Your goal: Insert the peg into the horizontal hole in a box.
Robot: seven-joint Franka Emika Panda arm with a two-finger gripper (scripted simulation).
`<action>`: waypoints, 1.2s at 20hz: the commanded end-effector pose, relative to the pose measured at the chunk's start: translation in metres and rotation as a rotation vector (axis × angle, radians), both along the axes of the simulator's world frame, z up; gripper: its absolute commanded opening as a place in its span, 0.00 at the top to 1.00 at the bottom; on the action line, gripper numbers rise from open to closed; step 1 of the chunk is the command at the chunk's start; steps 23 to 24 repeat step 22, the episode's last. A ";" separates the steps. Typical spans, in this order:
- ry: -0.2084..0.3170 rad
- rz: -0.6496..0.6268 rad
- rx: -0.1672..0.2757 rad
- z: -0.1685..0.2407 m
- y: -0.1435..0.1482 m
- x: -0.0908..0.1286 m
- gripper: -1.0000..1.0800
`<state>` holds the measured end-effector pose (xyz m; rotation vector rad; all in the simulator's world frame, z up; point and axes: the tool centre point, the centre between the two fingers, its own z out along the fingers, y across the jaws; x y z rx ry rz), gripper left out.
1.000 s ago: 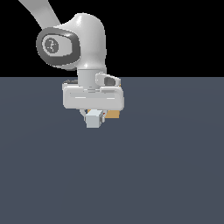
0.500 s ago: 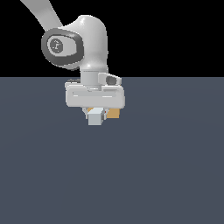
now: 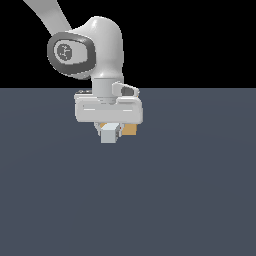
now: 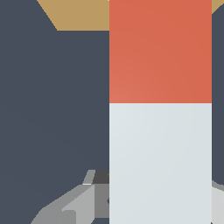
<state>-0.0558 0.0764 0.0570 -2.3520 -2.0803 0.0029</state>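
The box is sitting just behind the arm's hand, mostly hidden. The gripper is pinching the peg, red end heading toward the box. The hole isn't showing, so any slight misalignment is risking the tip jamming against the face instead.

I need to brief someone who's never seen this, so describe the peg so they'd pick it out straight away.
Find the big white robot arm over the grey floor and follow it down to its hand. The peg is the long square bar there, pale grey-white with one red end nearest the tan box, the only two-coloured thing.
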 end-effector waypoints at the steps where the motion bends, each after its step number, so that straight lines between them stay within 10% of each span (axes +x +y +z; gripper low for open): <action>1: -0.001 0.000 0.000 0.001 0.002 0.001 1.00; 24: -0.004 0.000 0.001 0.002 0.086 0.012 1.00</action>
